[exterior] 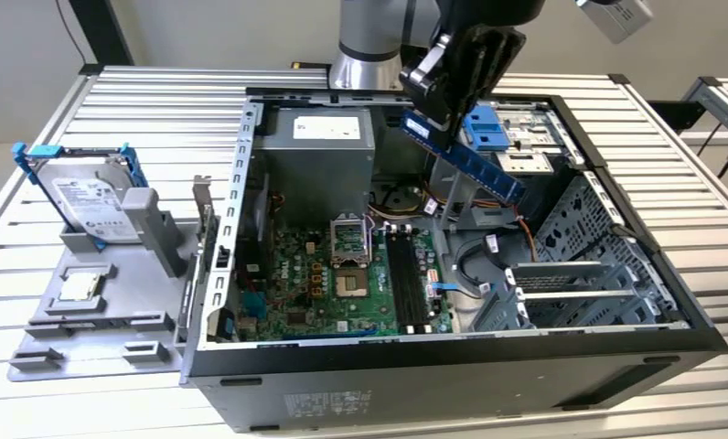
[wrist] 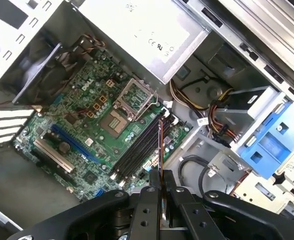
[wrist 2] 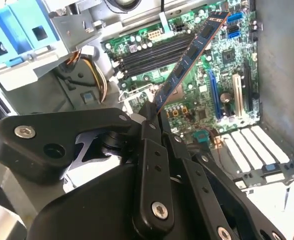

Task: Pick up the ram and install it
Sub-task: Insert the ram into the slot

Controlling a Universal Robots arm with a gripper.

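Note:
My gripper (exterior: 440,110) hangs over the open computer case, shut on one end of the ram (exterior: 474,163). The ram is a long thin dark-blue board that slants down from the fingers, in the air above the motherboard (exterior: 327,293). In the second wrist view the ram (wrist 2: 191,55) sticks out of the gripper (wrist 2: 152,119) across the black memory slots (wrist 2: 154,50). In the first wrist view I see the ram (wrist: 160,145) edge-on, rising from the gripper (wrist: 160,186) beside the slots (wrist: 137,152). The slots (exterior: 403,265) lie below it and apart from it.
A silver hard drive in a blue frame (exterior: 90,197) and a small square chip (exterior: 80,285) sit on a grey holder at the exterior view's left. Inside the case are the power supply (exterior: 321,137), the processor socket (exterior: 349,242), a blue drive bracket (exterior: 488,128) and cables (exterior: 462,274).

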